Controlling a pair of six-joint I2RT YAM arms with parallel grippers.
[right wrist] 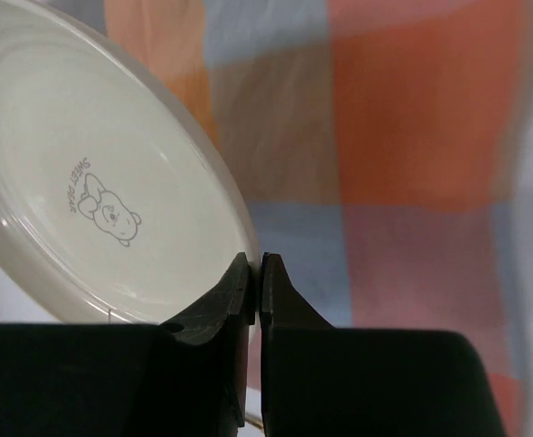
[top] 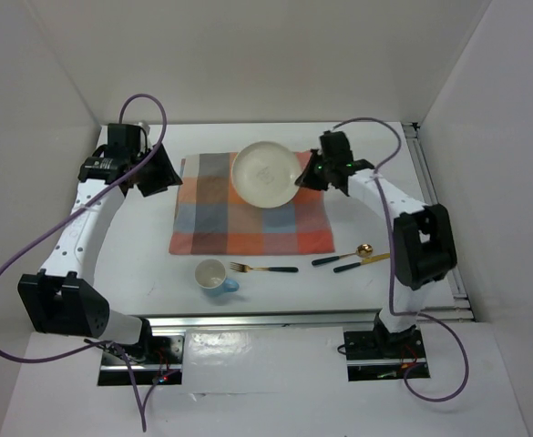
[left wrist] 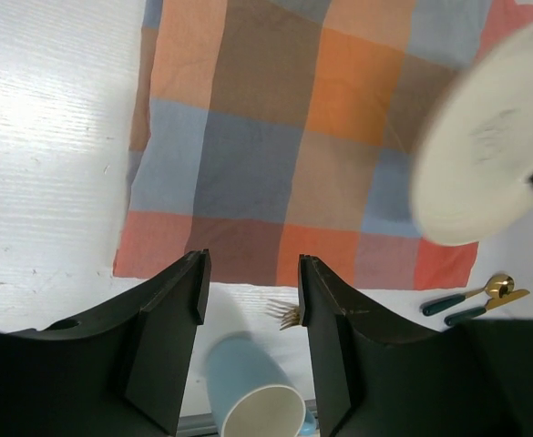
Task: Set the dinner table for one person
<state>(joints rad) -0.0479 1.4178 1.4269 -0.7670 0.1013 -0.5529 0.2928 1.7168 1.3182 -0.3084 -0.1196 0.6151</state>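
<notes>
White counter (top: 138,246) surface is seen beneath all items, with metal rails (top: 293,319) fitted along its near and right edges. Toward the far left corner, the left gripper (top: 152,173) is positioned above the counter, just beside the far left corner of the checked mat (top: 239,223). Its jaws are set apart and nothing is held between them. The orange, blue and grey mat is laid flat at the counter's centre. Near the mat's near edge, a light blue cup (top: 213,275) is placed with its opening up. A fork (top: 261,268) with a dark green handle is laid just to its right. A white plate (top: 264,175) is located over the mat's far right part. The plate is clamped at its rim by the right gripper (top: 313,173), whose jaws are closed on it. Toward the near right corner, a spoon (top: 343,255) and a knife (top: 357,264) are laid side by side.
</notes>
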